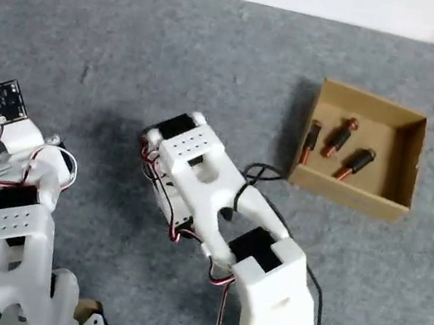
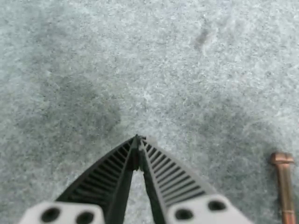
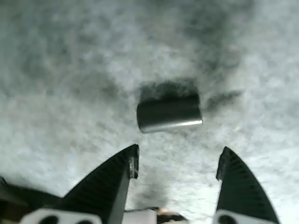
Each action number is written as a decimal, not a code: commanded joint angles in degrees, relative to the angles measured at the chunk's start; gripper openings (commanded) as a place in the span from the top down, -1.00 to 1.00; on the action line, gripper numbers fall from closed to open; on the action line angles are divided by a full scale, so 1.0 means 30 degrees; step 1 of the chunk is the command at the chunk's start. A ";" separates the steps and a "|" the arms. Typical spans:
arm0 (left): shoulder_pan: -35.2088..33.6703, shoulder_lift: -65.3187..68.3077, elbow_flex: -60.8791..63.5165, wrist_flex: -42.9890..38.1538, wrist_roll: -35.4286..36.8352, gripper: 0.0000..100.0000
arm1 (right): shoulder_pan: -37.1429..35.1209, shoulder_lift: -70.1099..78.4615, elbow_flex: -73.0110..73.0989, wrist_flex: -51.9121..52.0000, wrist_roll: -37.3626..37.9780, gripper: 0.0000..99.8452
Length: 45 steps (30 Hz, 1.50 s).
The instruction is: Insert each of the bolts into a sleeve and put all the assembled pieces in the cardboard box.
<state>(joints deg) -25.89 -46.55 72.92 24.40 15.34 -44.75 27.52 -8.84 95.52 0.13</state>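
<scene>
I have the left pincer [image 2: 138, 140] shut, its ribbed fingers [image 2: 117, 170] pressed tip to tip with nothing between them, hanging over the grey worktop [image 1: 136, 47]. Its wrist camera gives me a copper bolt [image 2: 283, 186] lying flat off to one side, well apart from the fingers. The bolt's long axis runs roughly parallel to the pincer, with the hex head at the far end and the shank coming back toward the camera.

The right pincer [image 3: 179, 156] stands partly open. Just beyond its fingertips a dark metal sleeve [image 3: 169, 113] lies on its side on the worktop. The sleeve's long axis runs crosswise to the fingers and spans most of the gap between them, touching neither.

From the high view I get the layout. The left arm [image 1: 20, 204] sits at the near left. The right arm [image 1: 218, 205] stretches over the middle, its body covering the spot where the sleeve lies. The cardboard box [image 1: 346, 192] stands to the far right of both arms. Three assembled pieces lie flat in it side by side, apart from one another: one [image 1: 310, 142] by the left wall, one [image 1: 340, 138] in the middle, one [image 1: 355, 163] to the right. Each has a dark sleeve with copper showing at an end. The first lies almost straight front to back, while the other two slant toward the far right.
</scene>
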 commanded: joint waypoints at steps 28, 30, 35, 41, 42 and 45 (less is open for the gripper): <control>-0.0103 -0.0425 -0.0278 -0.0410 0.0176 0.99 | 0.0454 0.4440 0.1275 -0.3502 -0.4073 1.00; -0.0103 -0.0425 -0.0278 -0.0410 0.0176 0.99 | 0.0806 0.4440 0.1275 -0.3414 -0.4103 0.97; -0.0103 -0.0425 -0.0278 -0.0410 0.0176 0.99 | 0.1099 0.4293 0.1304 -0.3326 -0.4132 0.99; -0.0103 -0.0425 -0.0278 -0.0410 0.0176 0.99 | 0.1861 0.2828 0.1392 -0.3326 -0.4161 0.99; -0.0103 -0.0425 -0.0278 -0.0410 0.0176 0.99 | 0.2037 0.2066 0.1392 -0.3414 -0.4161 0.99; -0.0103 -0.0425 -0.0278 -0.0410 0.0176 0.99 | 0.2799 -0.0571 0.2095 -0.3502 -0.4132 0.99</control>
<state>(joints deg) -25.89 -46.55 72.92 24.40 15.34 -39.38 32.18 -4.26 85.76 -11.91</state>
